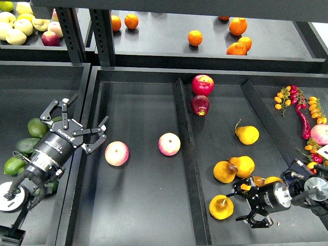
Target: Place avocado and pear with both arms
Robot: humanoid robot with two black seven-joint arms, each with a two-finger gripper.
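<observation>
Several avocados lie in the left bin beside my left arm; the dark green, elongated avocado [25, 145] lies just left of the arm, partly hidden by it. My left gripper [82, 124] is open and empty, over the bin's right wall, up and right of the avocado. A yellow-orange pear [221, 207] with a brown stem patch lies at the front of the middle-right compartment. My right gripper [237, 206] is open just right of it, its fingertips beside the pear but not closed on it.
Other pears [247, 134] [224, 171] [243, 165] lie behind the right gripper. Two pink apples [117, 153] [169, 144] lie in the middle compartment and two red apples [203, 84] at its divider [184, 154]. Oranges [195, 37] sit on the rear shelf; chillies [303, 122] lie at right.
</observation>
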